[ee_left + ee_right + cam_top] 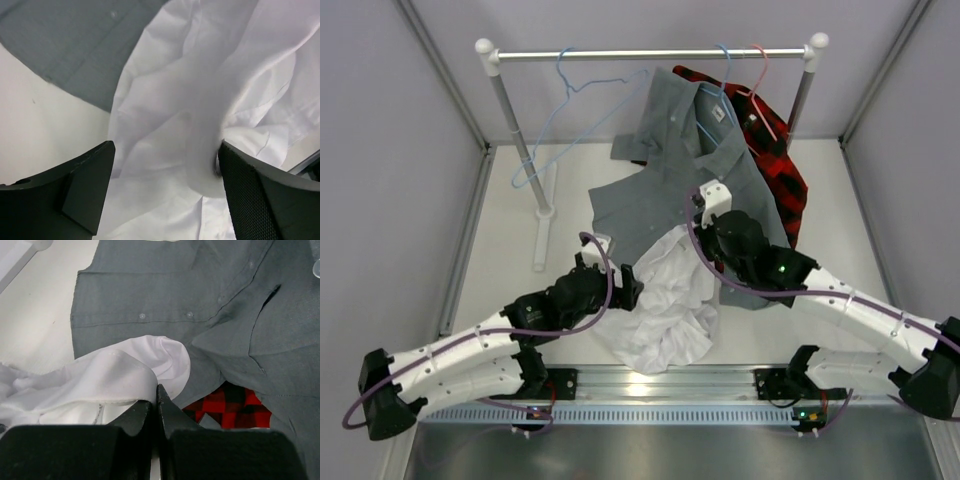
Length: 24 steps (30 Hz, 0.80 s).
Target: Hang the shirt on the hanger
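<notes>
The white shirt [665, 305] lies crumpled on the table between my two arms, its upper part lifted. My right gripper [705, 238] is shut on a fold of the white shirt [125, 372], its jaws pressed together on the fabric, above the grey shirt. My left gripper [632, 288] is open at the shirt's left edge; in the left wrist view its fingers [85, 185] stand wide apart with the white shirt [190, 130] between them. The bare light-blue wire hanger [570, 110] hangs on the rail at the back left, tilted.
A grey shirt [680, 170] on a blue hanger and a red-and-black plaid shirt [780, 160] on a pink hanger hang from the rail [650, 53] and drape onto the table. The rack's left post [520, 140] stands at the back left. Walls enclose the table.
</notes>
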Each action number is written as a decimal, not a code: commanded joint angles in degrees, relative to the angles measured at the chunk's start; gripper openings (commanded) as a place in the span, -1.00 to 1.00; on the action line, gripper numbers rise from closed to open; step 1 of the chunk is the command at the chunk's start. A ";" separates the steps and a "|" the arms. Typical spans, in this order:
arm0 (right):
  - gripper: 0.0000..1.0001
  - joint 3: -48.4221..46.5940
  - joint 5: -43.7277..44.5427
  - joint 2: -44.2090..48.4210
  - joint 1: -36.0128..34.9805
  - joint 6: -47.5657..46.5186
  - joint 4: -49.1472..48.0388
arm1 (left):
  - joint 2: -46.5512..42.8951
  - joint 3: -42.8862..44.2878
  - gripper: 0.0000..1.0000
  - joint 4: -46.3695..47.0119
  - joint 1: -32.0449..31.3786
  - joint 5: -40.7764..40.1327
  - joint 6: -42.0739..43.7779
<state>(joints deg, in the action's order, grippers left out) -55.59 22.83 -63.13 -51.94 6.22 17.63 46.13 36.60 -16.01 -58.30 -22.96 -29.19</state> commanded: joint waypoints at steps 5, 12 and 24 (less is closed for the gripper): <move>-1.00 -3.73 -1.74 -0.06 1.41 2.13 -0.58 | 1.15 -6.80 0.44 17.75 -0.06 7.31 -4.65; -1.00 -4.35 -3.93 -0.15 1.49 2.57 -0.23 | 4.15 -3.65 -1.00 16.56 0.03 0.68 -2.89; -1.00 -35.51 -8.70 -7.78 -2.63 -2.08 13.20 | 1.58 37.10 -1.00 -2.79 0.03 -24.95 21.96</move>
<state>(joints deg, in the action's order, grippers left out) -79.37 13.80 -69.87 -52.14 6.39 26.70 48.18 60.58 -18.81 -58.33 -40.69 -18.94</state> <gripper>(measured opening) 0.005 0.020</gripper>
